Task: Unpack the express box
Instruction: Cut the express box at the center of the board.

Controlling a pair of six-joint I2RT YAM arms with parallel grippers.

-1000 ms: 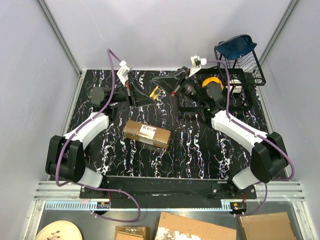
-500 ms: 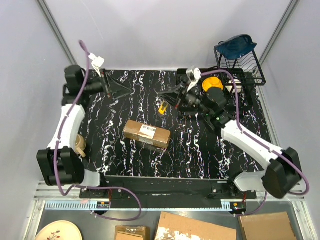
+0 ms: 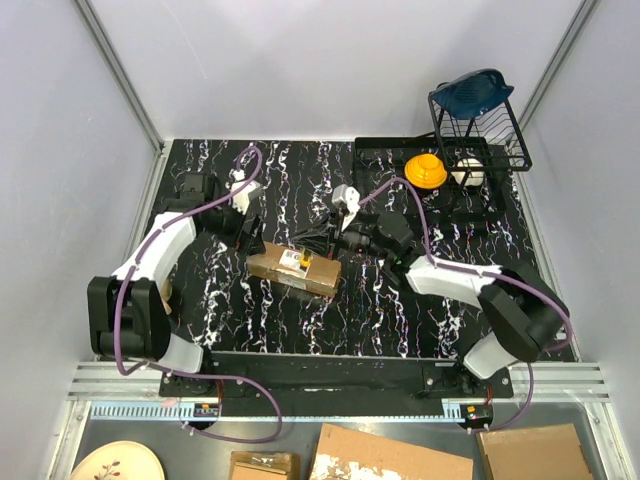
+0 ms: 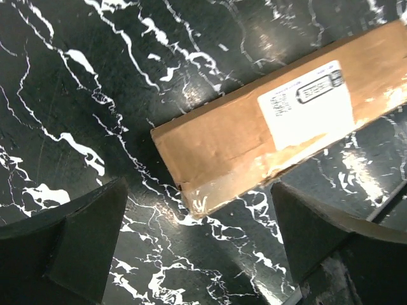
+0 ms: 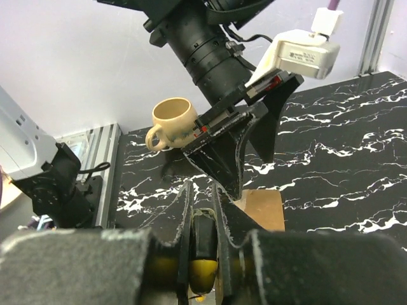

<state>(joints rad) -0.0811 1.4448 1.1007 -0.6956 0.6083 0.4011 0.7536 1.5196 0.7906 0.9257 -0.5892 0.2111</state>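
Cutting seems in hand: over the small brown cardboard express box (image 3: 293,268) on the black marbled table (image 3: 400,300), left gripper (image 4: 198,190) gapes, right gripper (image 5: 202,219) clenches a yellow-and-black knife (image 3: 300,262); next, slit its tape.

From the left wrist, the small oblong brown cardboard express box (image 4: 254,136) runs off the right edge, its far end unseen. The left gripper (image 4: 198,190) shows only blurred dark fingers (image 4: 70,241), cut off below. From the right wrist, both grippers hide all of the box but one corner. The yellow-and-black tool (image 5: 202,267) pinched in the right gripper (image 5: 202,197) is blurred, its shape unclear. The left gripper covers one side of the beige ceramic mug (image 5: 170,117).
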